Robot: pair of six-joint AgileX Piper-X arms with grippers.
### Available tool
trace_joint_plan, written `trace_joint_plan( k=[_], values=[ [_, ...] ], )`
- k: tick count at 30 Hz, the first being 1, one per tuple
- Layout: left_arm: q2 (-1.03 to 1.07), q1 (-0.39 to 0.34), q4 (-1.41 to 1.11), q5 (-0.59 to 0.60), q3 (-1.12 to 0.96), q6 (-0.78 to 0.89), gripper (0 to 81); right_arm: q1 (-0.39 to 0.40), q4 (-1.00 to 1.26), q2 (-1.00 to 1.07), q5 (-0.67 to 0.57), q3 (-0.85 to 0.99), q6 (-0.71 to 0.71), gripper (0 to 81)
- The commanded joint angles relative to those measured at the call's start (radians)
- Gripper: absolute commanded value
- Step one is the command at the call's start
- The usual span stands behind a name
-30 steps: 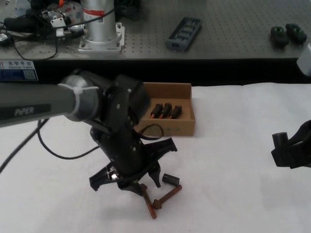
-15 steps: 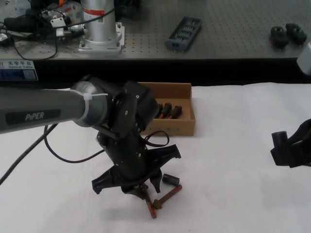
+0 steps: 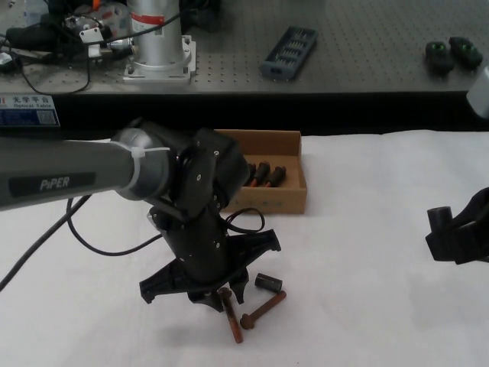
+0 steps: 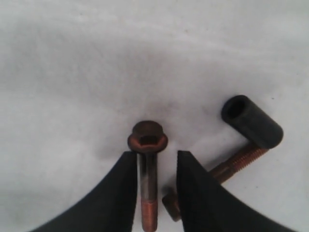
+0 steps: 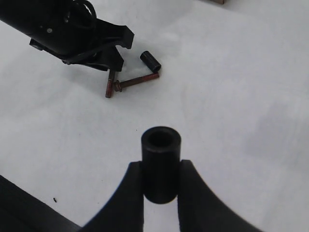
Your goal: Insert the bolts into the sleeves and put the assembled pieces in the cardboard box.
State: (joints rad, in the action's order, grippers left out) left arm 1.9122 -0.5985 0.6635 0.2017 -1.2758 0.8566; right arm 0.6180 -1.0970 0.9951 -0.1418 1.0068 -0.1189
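Bolt [image 4: 147, 141] lying flat near the front edge of the desk [image 3: 367, 229], its shank straddled by the left jaws, which are parted and not yet closed on it. The grip is best taken just below the head, kept clear of the second bolt [image 4: 236, 162] and loose sleeve [image 4: 251, 121] just beside. Another sleeve [image 5: 161, 145] is held upright, clamped in the right jaws, near the right edge.

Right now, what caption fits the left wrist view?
Left tool open around a copper bolt, a black sleeve lying nearby.
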Motion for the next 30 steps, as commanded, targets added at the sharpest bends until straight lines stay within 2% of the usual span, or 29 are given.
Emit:
trace_joint_plan(
  k=[1, 15, 18, 21, 26, 30],
  values=[
    [0.011, -0.004, 0.017, -0.019, -0.001, -0.043, 21.1, 0.002, 0.009, -0.008, -0.006, 0.002, 0.007, 2.5],
    [0.061, -0.004, 0.02, -0.009, -0.001, -0.05, 21.1, 0.002, 0.009, -0.008, -0.006, 0.002, 0.007, 2.5],
    [0.061, -0.004, 0.025, -0.004, -0.001, -0.05, 15.5, 0.002, 0.009, -0.008, -0.006, 0.002, 0.007, 2.5],
    [0.061, -0.004, 0.025, 0.022, -0.001, -0.05, 0.4, 0.002, 0.009, -0.008, -0.006, 0.002, 0.007, 2.5],
    [0.052, -0.004, 0.028, 0.096, -0.001, -0.05, 0.6, 0.002, 0.009, -0.008, -0.002, 0.002, 0.007, 2.5],
    [0.018, -0.004, 0.041, 0.086, -0.001, -0.109, 0.6, 0.002, 0.009, -0.008, -0.002, 0.002, 0.007, 2.5]
  ],
)
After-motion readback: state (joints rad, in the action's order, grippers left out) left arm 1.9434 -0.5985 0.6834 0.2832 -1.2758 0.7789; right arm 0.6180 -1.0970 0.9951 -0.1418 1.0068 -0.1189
